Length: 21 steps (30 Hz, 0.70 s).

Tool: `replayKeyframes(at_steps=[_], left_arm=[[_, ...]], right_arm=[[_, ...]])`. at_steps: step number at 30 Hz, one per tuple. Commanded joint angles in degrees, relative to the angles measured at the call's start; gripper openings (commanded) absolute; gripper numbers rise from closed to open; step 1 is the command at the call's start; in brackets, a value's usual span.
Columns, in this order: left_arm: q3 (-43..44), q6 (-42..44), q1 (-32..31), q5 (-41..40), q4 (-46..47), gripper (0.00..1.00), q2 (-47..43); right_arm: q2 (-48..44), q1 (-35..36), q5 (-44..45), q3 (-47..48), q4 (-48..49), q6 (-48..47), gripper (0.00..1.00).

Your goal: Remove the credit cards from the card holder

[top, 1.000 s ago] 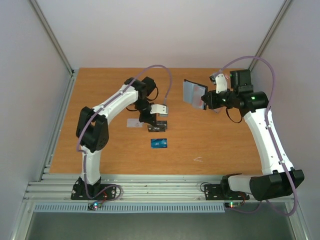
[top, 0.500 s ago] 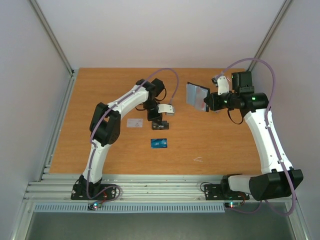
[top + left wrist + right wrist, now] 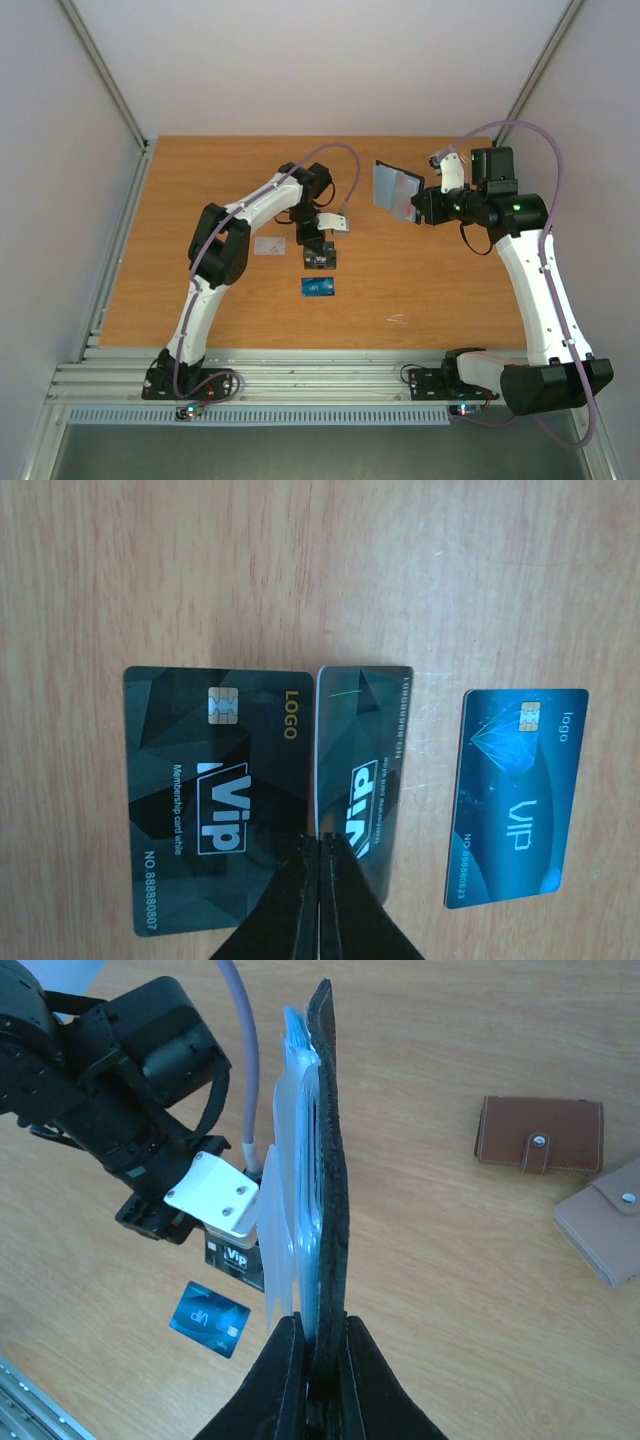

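Two-handed: pinches tilted thin black card (image 3: 362, 742) in closed left gripper (image 3: 320, 842), clamps upright black blue-lined folding card holder (image 3: 328, 1110) in closed right gripper (image 3: 318, 1325).

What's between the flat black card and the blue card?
A second dark VIP card, pinched in the left tool; the left wrist view shows it.

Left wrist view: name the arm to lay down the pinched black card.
Left. The left gripper pinches that tilted black plastic card; the right gripper clamps the open black folding card holder.
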Motion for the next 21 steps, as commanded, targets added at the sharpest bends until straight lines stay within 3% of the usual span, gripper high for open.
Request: replayKeyframes(at_steps=[1,21], left_arm=[[1.08,0.51,-0.18,-2.02,-0.34,0.0,2.78],[1.81,-0.87,1.18,-4.84,5.98,0.0,3.08]], right_arm=[[-1.28,-0.33,-0.1,0.68,-0.28,-1.13,0.01],[-1.03,-0.33,-1.39,0.42,-0.47,-1.76,0.01]])
